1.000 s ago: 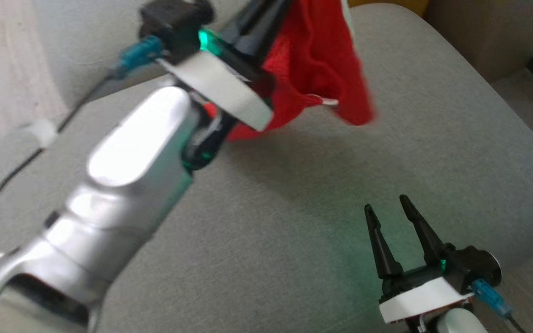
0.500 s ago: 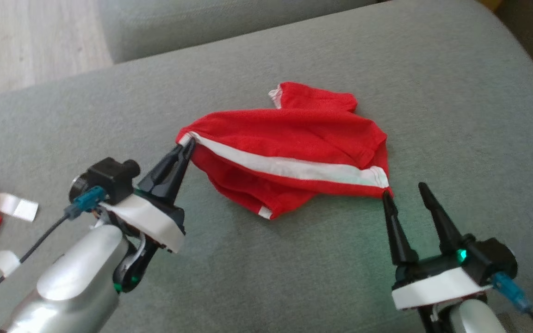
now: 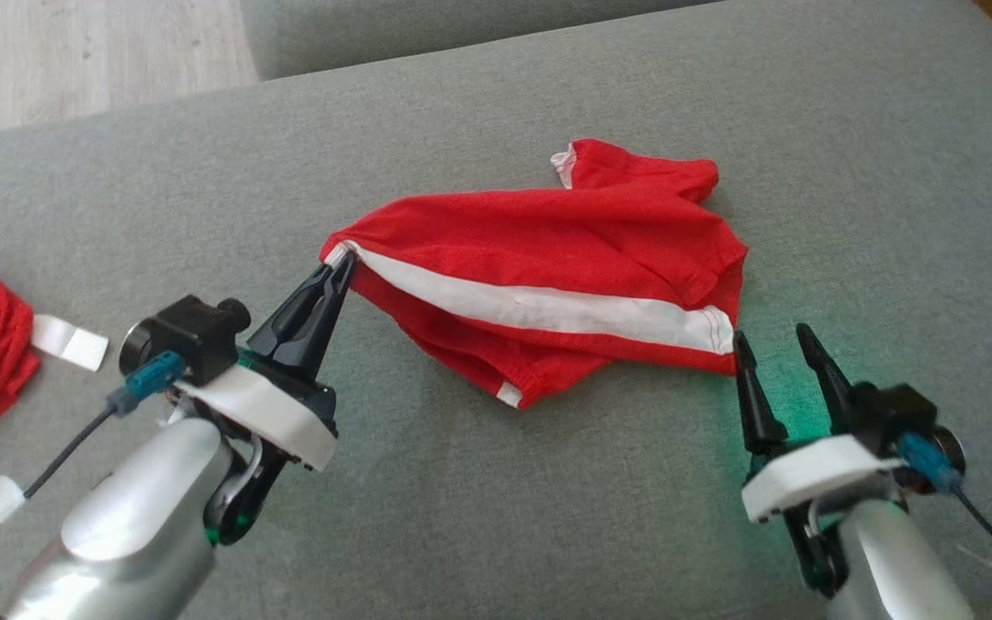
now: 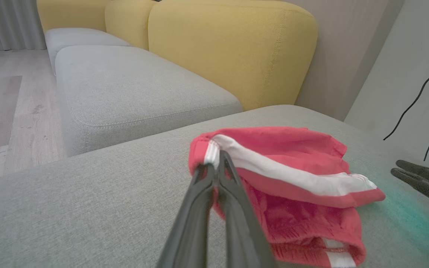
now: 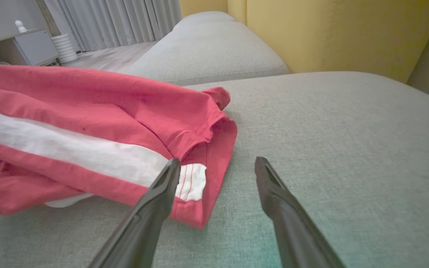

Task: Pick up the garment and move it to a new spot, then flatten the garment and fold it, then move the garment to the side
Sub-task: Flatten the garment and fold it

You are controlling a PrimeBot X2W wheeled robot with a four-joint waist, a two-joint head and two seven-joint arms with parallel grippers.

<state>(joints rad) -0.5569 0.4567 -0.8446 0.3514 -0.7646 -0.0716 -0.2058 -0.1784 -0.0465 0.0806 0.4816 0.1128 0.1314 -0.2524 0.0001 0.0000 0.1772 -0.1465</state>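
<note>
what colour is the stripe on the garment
The stripe is white, on a red garment; it shows best in the head view.

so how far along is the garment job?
Placing looks done: the garment lies on the grey cushion, bunched, not flat. In hand: left gripper shut on one end of its white stripe, right gripper open beside the other end, seemingly to spread it. Left: flatten, fold, move aside.
</note>
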